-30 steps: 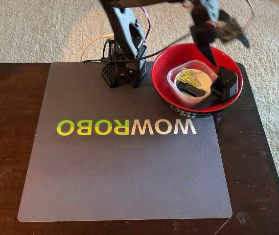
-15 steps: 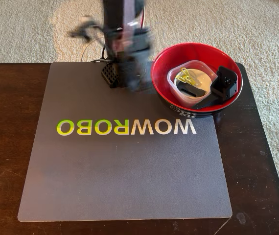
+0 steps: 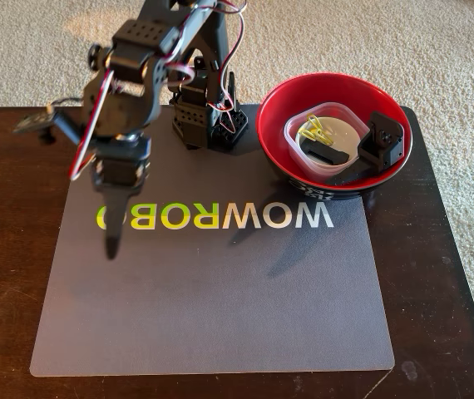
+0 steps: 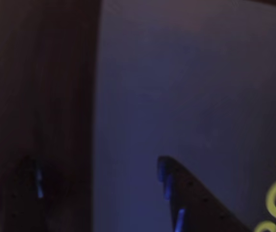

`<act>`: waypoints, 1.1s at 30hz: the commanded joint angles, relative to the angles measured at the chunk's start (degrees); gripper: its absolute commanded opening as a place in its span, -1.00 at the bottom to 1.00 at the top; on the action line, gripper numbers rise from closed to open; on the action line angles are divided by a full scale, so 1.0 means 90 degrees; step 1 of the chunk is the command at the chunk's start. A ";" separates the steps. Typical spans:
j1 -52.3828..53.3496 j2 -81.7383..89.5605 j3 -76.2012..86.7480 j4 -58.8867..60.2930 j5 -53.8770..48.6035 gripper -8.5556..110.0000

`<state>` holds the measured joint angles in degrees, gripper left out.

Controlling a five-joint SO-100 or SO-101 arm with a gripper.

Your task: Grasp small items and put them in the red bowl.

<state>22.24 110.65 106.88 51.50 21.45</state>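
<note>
The red bowl [image 3: 274,125] stands at the back right of the table. Inside it lies a clear square container [image 3: 345,125] holding a tiny yellow clip [image 3: 312,129] and a dark oblong piece [image 3: 324,154]. A black wedge-shaped part [image 3: 384,141] rests against the container in the bowl. The small white dish is inside the container. My gripper [image 3: 71,195] hangs over the mat's left part, far from the bowl. One finger [image 3: 112,237] points down and the other [image 3: 33,125] is lined up with it. The gripper is open and empty. The wrist view shows both fingers [image 4: 176,193] over mat and wood.
A grey mat [image 3: 220,307] with WOWROBO lettering covers the dark wooden table [image 3: 436,291]. The arm's base [image 3: 208,116] stands at the back, just left of the bowl. Beige carpet surrounds the table.
</note>
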 commanded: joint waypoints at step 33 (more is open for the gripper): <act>0.1104 -0.2793 -0.1475 -0.1963 0.0547 -0.38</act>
<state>31.64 83.14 95.71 34.01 25.58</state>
